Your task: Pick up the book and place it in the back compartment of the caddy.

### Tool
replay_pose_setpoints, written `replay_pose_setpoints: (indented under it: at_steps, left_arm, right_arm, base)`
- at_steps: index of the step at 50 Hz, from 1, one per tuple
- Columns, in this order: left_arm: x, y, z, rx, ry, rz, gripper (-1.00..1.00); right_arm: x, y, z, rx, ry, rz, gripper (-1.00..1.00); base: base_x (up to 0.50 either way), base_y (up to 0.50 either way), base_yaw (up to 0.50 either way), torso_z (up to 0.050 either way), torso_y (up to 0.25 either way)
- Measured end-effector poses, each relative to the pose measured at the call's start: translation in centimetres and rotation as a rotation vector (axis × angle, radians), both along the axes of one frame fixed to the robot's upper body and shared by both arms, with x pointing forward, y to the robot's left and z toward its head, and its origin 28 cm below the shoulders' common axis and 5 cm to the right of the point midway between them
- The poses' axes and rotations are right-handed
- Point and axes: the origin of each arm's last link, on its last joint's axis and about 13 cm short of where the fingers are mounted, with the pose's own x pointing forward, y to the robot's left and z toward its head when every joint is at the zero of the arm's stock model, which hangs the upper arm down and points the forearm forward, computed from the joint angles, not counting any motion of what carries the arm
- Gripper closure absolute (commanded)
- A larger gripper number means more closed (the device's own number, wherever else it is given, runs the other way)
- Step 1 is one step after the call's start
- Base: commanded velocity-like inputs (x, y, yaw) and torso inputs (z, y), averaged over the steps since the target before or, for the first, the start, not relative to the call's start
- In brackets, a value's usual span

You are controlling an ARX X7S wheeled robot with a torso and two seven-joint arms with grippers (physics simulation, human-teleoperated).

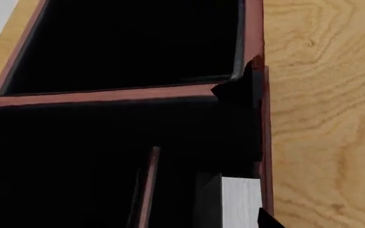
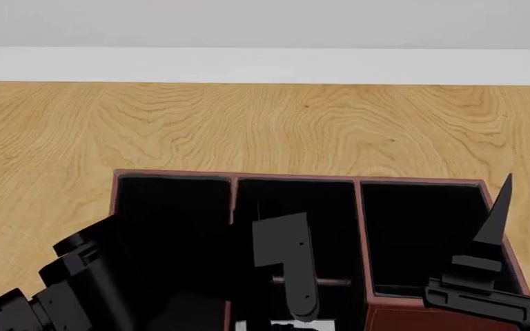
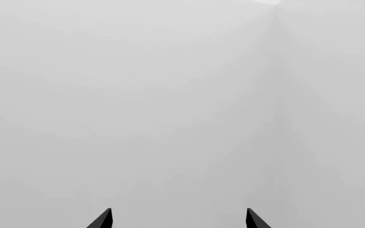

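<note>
The left arm (image 2: 108,283) reaches into the caddy (image 2: 357,181) on the table (image 2: 265,124), its pincer apparently hidden.

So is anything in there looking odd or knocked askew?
Nothing looks spilled or broken. The caddy sits square on the wooden table. The book shows only its white page edge inside it, by the wall.

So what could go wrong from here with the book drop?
The book stands down inside the caddy, close against the side wall; it may snag there.
It appears short of the cross divider, so releasing now would likely miss the back compartment.
How firmly it is held is hidden; a slip is possible.
</note>
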Motion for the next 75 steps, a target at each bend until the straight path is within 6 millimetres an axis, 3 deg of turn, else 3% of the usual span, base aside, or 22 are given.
replay_pose_setpoints:
  at_steps: [42,75]
  left_arm:
    - [-0.4,0.7,2.3,-0.21,-0.15,0.135,-1.0]
    - [-1.1,1.9,2.8,-0.442,-0.26,0.334,-1.0]
  right_arm:
    - [0.0,-0.2,-0.1,0.004,-0.01,0.005,-1.0]
    - [0.1,0.1,0.1,0.006,-0.018,0.005,-1.0]
  base:
    - [0.0,0.0,0.0,0.0,0.0]
    - [0.0,0.0,0.0,0.0,0.0]
